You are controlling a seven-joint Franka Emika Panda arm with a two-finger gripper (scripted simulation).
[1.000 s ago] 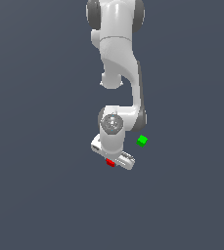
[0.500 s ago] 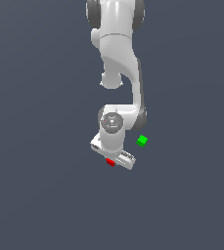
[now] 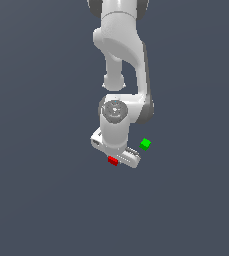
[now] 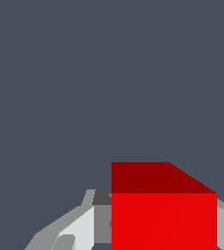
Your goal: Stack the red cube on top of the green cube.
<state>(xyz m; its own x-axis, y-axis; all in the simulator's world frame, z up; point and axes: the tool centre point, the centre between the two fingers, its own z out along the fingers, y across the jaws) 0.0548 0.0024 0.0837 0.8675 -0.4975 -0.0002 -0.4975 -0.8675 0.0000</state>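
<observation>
**Q:** Anyone watching the feed? Where's everything sitting right now?

**Me:** I'm running it remotely. The arm is hanging straight down over the middle of the grey worktop, and no worktop edge or corner is showing in either view, so I can't place things against them. The red cube is peeking out from under the gripper. The green cube is sitting just beside the gripper, toward the exterior view's right, apart from the red one.

**Q:** Is the claw actually holding red?

**Me:** In the wrist view the red cube is filling the space between the fingers, with a finger flanking each side. It looks clamped, but I honestly can't tell if the pads are touching. Open grey floor is lying all around both cubes.
</observation>
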